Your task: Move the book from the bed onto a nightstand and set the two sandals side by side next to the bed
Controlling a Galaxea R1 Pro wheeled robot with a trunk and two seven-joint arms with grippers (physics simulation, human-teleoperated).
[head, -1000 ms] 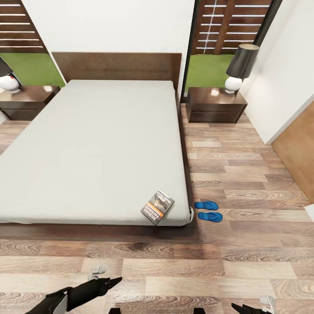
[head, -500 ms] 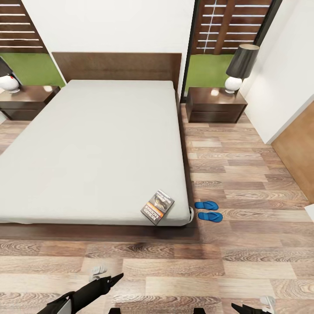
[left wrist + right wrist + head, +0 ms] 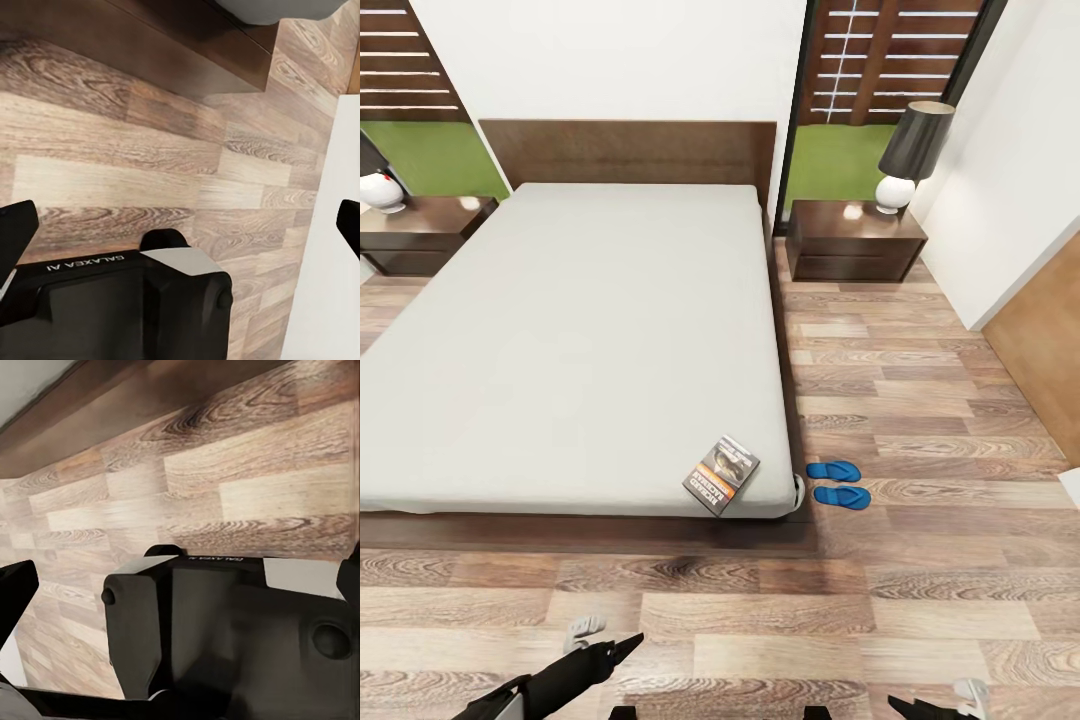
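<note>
The bed (image 3: pixel 580 330) took up most of the bedroom, its grey mattress bare but for one thing. A nightstand (image 3: pixel 855 240) stood just beside the headboard on the far right, a lamp (image 3: pixel 910 150) on top; another nightstand (image 3: pixel 420 232) sat at the opposite side. The book (image 3: pixel 721 474) lay flat at the mattress's near right corner, a corner of it reaching the edge. I judged it light, thin and a bit floppy, with a slick cover, best pinched across that edge corner instead of pried off the soft mattress. The two sandals (image 3: pixel 838 483) lay on the floor just beside the same bed corner, already roughly parallel and close together. The left tool (image 3: pixel 622 645) hung low over the planks, well short of the bed, and the right tool (image 3: pixel 910 706) too; both, by their wrist views, stood spread wide and empty.
</note>
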